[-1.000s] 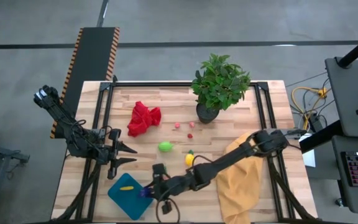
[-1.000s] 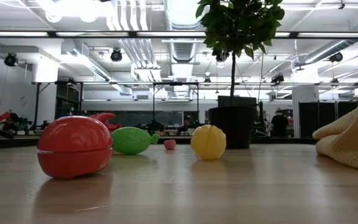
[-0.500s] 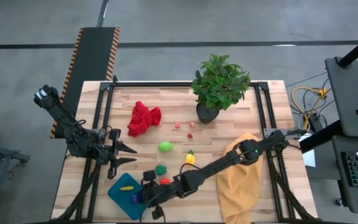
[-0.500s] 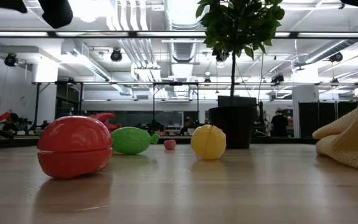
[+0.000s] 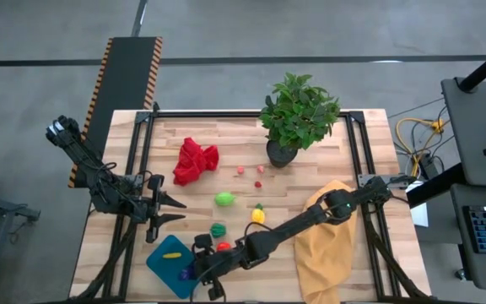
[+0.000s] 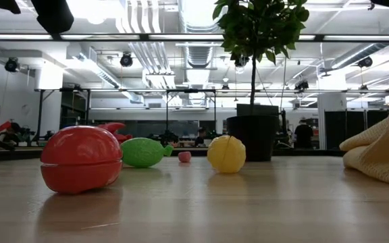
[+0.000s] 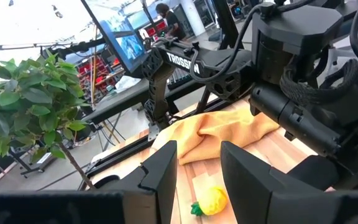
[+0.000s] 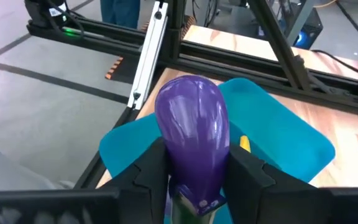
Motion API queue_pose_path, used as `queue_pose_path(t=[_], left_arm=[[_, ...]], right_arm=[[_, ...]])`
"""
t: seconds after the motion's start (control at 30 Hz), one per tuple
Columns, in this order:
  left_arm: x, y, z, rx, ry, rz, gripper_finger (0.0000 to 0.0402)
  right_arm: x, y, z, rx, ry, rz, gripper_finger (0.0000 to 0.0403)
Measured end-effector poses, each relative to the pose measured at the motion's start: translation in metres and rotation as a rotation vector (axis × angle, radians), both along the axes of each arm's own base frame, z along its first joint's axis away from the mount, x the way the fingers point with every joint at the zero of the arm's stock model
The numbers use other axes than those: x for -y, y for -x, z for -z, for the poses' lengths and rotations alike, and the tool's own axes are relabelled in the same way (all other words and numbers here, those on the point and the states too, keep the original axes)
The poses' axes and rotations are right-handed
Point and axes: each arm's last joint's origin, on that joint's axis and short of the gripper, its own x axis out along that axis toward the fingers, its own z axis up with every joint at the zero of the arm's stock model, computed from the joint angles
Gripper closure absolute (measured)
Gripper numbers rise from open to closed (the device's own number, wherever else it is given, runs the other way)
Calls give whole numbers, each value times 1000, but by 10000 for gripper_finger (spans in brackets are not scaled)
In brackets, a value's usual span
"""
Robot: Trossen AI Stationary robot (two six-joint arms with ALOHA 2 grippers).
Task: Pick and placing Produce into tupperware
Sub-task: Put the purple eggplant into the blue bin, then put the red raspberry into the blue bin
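My right gripper (image 5: 194, 270) reaches across the table and is shut on a purple produce piece (image 8: 191, 134) over the teal tupperware (image 5: 165, 268) at the near left. A yellow piece (image 5: 172, 254) lies in the tupperware. On the table lie a bright green piece (image 5: 224, 199), a dark green one (image 5: 218, 229), a red one (image 5: 224, 247), a yellow one (image 5: 258, 215) and tiny pink pieces (image 5: 241, 169). My left gripper (image 5: 174, 211) is open and empty at the table's left, beyond the tupperware's far side. My right gripper pinches the purple piece by its two sides (image 8: 166, 155) between its two fingers (image 8: 244, 171). The piece's rounded end (image 8: 188, 99) sticks out past the fingertips. The fingers come slanting from the table's right. The piece is over the tupperware's floor (image 8: 278, 137); whether it touches, I cannot tell.
A red cloth (image 5: 195, 160) lies at the far left and a potted plant (image 5: 298, 114) stands at the far middle. A mustard-yellow cloth (image 5: 327, 245) lies at the near right, under my right arm. The table's near left corner is close to the tupperware.
My right gripper has carried the purple piece toward the table's left and near edge, to a place over the tupperware, and has then stayed there. The dark green and red pieces that it stood over now show.
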Motion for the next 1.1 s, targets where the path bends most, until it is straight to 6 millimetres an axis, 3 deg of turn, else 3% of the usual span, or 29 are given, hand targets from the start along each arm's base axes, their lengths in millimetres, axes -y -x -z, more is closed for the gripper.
queue_pose_path(t=[0.37, 0.67, 0.83, 1.0, 1.1], left_arm=[[0, 0, 0, -1, -1, 0, 292], [0, 0, 0, -1, -1, 0, 292], [0, 0, 0, -1, -1, 1, 292], [0, 0, 0, -1, -1, 0, 292], [0, 0, 0, -2, -3, 0, 292]], right_arm=[[4, -2, 0, 1, 1, 12, 238], [4, -1, 0, 3, 10, 9, 244], [6, 1, -2, -6, 114, -15, 251], [21, 13, -22, -122, 300, 144, 261], [28, 24, -45, -172, 322, 137, 268]])
